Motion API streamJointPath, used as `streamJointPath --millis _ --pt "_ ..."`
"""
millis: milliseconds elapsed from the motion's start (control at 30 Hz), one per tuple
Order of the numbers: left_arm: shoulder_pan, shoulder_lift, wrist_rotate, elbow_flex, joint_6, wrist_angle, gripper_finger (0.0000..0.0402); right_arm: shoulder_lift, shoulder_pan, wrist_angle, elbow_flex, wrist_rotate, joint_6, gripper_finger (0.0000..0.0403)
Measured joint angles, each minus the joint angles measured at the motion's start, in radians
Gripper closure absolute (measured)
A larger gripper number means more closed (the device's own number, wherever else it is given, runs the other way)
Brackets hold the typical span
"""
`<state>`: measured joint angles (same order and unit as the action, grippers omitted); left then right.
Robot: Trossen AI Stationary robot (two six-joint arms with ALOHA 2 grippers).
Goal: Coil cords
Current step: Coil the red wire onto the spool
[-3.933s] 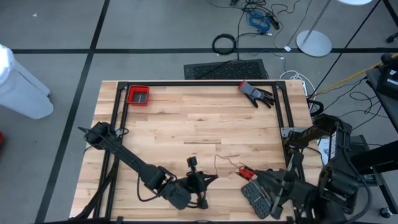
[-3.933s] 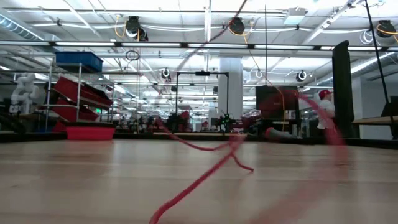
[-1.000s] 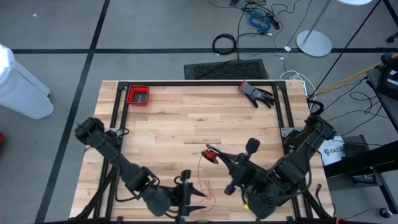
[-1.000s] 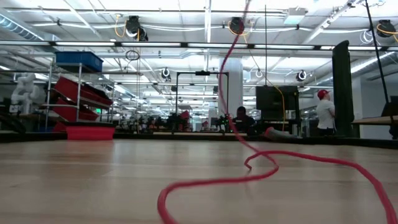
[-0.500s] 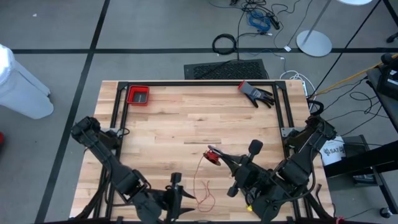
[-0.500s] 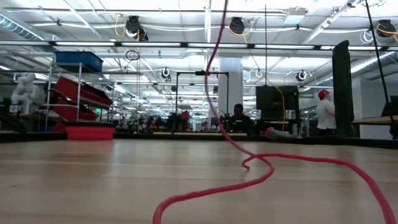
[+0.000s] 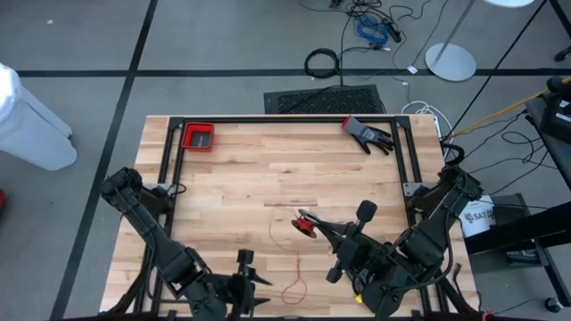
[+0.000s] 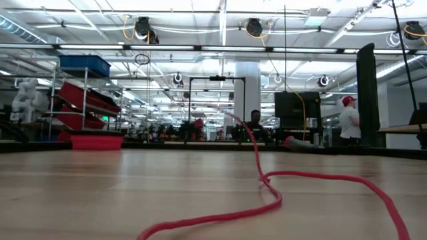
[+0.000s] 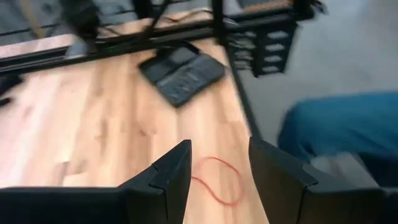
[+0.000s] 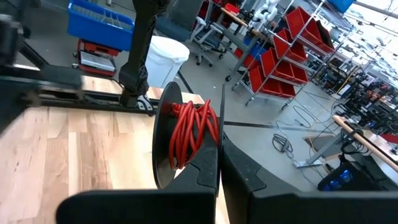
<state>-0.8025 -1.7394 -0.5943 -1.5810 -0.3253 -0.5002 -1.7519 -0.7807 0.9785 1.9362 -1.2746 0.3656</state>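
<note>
The thin red cord (image 7: 294, 283) lies in loose loops on the wooden table near its near edge. It runs up to a small black disc (image 10: 165, 134) with a red coil (image 10: 194, 130) wound beside it. My right gripper (image 7: 312, 228) is shut at that disc, above the table's middle right. My left gripper (image 7: 252, 283) stands open by the near edge, left of the cord's loop (image 9: 217, 180); that loop lies on the table beyond its fingers, untouched. In the low view the cord (image 8: 267, 200) snakes across the wood and rises at the far end. My right gripper is shut (image 10: 219, 148) on the red cord's spool at the coil's near side (image 10: 205, 140). The black disc stands on edge beside one fingertip. The fingers themselves hide exactly which part they pinch. The spool is lifted clear of the table, and slack cord trails down from it.
A red bin (image 7: 198, 136) sits at the far left corner and a black glove (image 7: 368, 134) at the far right. A black keypad-like block (image 9: 180, 71) lies on the table ahead of my left gripper. A person's blue-clad leg (image 9: 342, 124) is just off the near edge.
My left gripper has gone toward the table's left along the near edge, and has partly opened. The stretch of cord that rose steeply out of the low view's top has dropped; it lies lower and slack on the table.
</note>
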Motion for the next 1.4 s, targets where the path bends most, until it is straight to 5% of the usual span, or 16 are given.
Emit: streamJointPath --millis 100,233,300,1100,1400 --pt "0.005 0.012 -0.139 0.0 -0.011 0.018 0.0233 0.0 0.0 0.0 0.0 0.011 0.005 0.0403" --pt "0.004 0.018 -0.483 0.0 -0.01 0.087 0.0233 0.0 0.002 0.0 0.0 0.019 0.01 0.0403" --pt "0.01 0.013 -0.546 0.0 0.005 0.107 0.0233 0.0 0.002 0.0 0.0 0.017 0.012 0.0403" --pt "0.155 -0.172 -0.687 0.0 0.073 0.183 0.0233 0.005 0.002 -0.002 0.0 0.017 0.008 0.0403" --pt "0.228 -0.172 -0.529 0.0 0.062 0.196 0.0233 0.005 0.002 -0.002 -0.001 0.02 0.015 0.0403"
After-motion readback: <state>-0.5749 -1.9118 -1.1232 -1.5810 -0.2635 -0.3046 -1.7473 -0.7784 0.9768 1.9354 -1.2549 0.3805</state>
